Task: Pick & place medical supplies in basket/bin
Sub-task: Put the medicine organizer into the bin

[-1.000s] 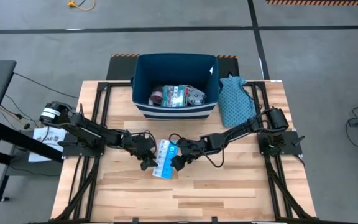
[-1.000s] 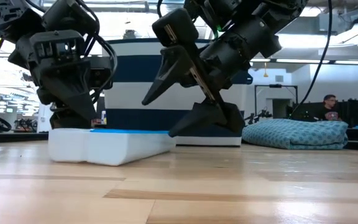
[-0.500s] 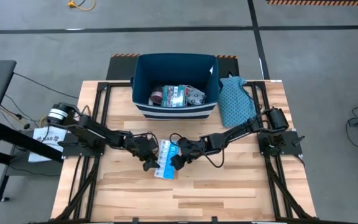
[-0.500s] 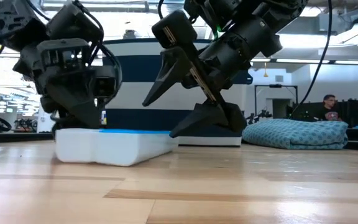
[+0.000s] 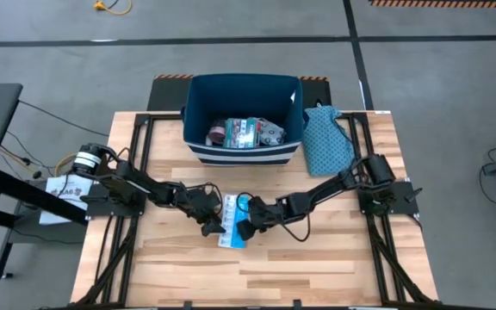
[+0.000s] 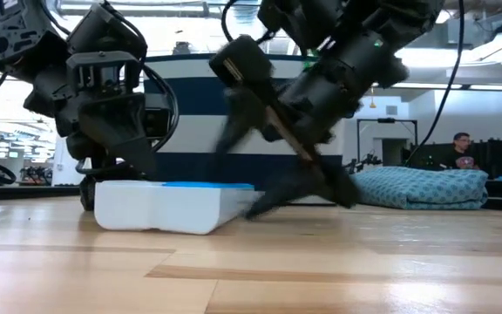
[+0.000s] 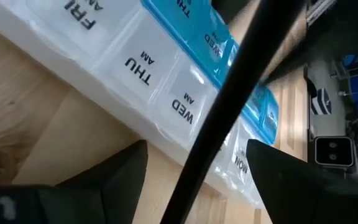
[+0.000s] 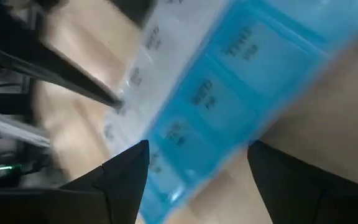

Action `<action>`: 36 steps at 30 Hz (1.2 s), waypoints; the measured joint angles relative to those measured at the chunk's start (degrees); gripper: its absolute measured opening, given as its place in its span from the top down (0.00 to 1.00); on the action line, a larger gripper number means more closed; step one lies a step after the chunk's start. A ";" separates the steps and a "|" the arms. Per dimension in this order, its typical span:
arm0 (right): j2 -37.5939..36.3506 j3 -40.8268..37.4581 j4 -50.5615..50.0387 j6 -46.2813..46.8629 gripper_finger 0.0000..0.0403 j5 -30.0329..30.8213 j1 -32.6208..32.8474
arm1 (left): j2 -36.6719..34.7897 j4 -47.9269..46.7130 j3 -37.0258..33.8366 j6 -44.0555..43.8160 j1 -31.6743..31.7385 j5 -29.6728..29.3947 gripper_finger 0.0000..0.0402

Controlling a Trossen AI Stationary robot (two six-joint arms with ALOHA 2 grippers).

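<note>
A light-blue and white weekly pill organiser [image 5: 231,222] lies flat on the table, in front of the navy striped bin [image 5: 244,148]. My left gripper [image 5: 209,226] is open at its left long side. My right gripper [image 5: 244,227] is open at its right side, low over the table; in the right wrist view the blue row [image 8: 210,106] fills the space between its fingers. Inside the bin lie a pink roll [image 5: 219,133], a teal flat box [image 5: 244,131] and a ring-patterned pouch [image 5: 269,132]. My left gripper [image 7: 197,152] comes slanting down from the table's left, its open fingertips [image 7: 132,158] right at the organiser's white long edge [image 7: 160,134]. The organiser lies flat on the wood. My right gripper [image 6: 290,179] has its lower finger [image 6: 273,202] down by the organiser's right end; whether it touches, I cannot tell.
A teal dotted cloth [image 5: 325,138] lies at the bin's right on the far right of the table. A dark cable [image 7: 229,106] crosses the left wrist view. Bare wood spreads along the near half [image 5: 257,267]. A person [image 6: 462,144] sits in the room beyond.
My left gripper has moved toward the table's right, and the organiser has slid a little to the right along the table with it. My right gripper has come down toward the table and the near edge, its fingers still spread.
</note>
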 joint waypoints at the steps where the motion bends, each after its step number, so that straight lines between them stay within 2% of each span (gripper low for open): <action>1: 1.05 0.55 2.66 0.11 0.34 -0.42 0.15 | 0.04 0.40 -0.01 -0.15 0.01 0.00 0.33; 8: 8.09 5.72 12.91 -0.69 0.34 -2.90 0.21 | 0.42 3.04 0.06 -0.58 0.00 0.95 0.33; 14: 9.86 8.72 12.54 -3.40 0.34 -3.65 0.28 | 0.42 3.33 0.06 -0.79 -0.02 1.05 0.34; 18: 9.59 8.79 10.50 -4.49 0.34 -5.38 0.19 | 0.42 3.16 0.12 -0.75 -0.04 1.13 0.40; 27: 7.48 8.61 5.71 -11.00 0.34 -15.98 -0.72 | 0.36 3.59 0.20 -2.47 0.07 1.74 0.65; 36: -0.81 8.62 -6.10 -19.46 0.34 -17.72 -0.97 | 0.51 6.80 0.13 -2.44 0.02 3.48 0.65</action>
